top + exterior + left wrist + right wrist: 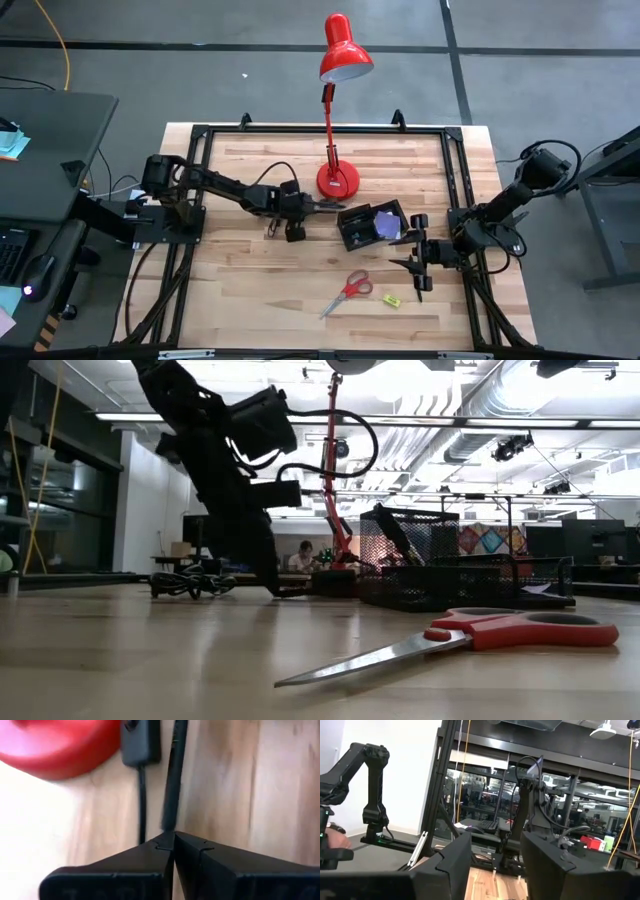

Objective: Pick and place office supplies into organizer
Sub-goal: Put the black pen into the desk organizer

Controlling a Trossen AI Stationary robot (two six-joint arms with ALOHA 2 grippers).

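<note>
Left gripper (318,206) is reaching across the wooden surface (250,290), its fingers (150,857) pressing together just short of a thin black pen (172,775). The pen is lying straight ahead of the fingertips, its far end lying just beside the round base of the red desk lamp (337,180). A black cable with an inline switch (141,742) is running alongside the pen, beyond the fingers.

The black organizer (372,225) is sitting just ahead of the left fingers, past the pen's tip and beside the lamp base, with a purple sticky-note pad (384,223) lying inside it. In the low view the organizer (450,565) is showing as a mesh tray with a raised section.

Right gripper (417,258) is waiting at the far side of the organizer from the left fingers, raised off the surface, its fingers (445,865) standing partly open and holding nothing.

The red-handled scissors (346,293) are lying flat on the surface, nearly closed, well apart from the left fingers and near the right ones. A tiny yellow-green piece (391,299) is resting just beside the scissor handles.
</note>
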